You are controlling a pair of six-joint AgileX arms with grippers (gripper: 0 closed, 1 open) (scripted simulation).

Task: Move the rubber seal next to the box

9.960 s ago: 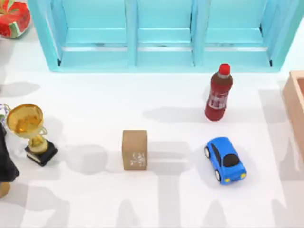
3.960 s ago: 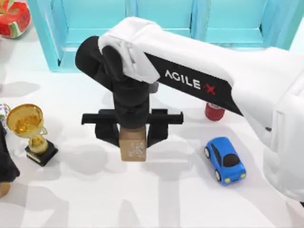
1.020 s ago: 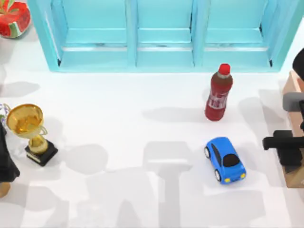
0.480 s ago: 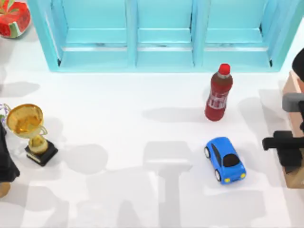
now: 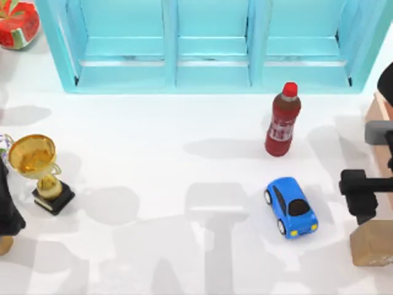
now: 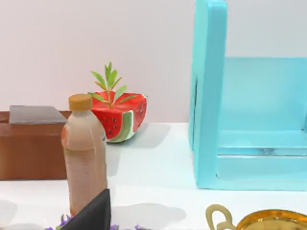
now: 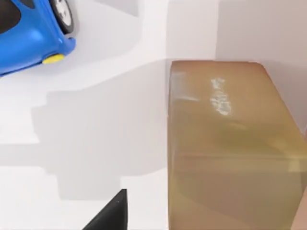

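Observation:
The rubber seal (image 5: 371,244) is a tan-brown block standing on the table at the front right; its whitish marks face up in the right wrist view (image 7: 225,143). The box (image 5: 379,109), pale peach, pokes in at the right edge, farther back than the seal. My right gripper (image 5: 368,200) hangs just behind and above the seal, open. One dark fingertip (image 7: 108,213) stands apart from the seal's side with bare table between them. My left arm (image 5: 6,209) is parked at the left edge.
A blue toy car (image 5: 291,206) sits just left of the seal, with a red-capped cola bottle (image 5: 282,120) behind it. A gold trophy (image 5: 38,169) is at the left, a blue shelf unit (image 5: 209,43) runs along the back, and a watermelon planter (image 5: 17,23) is at the back left.
The seal now stands free on the table, showing more fully below the right gripper. The gripper's finger has come away from it. The left arm has not moved.

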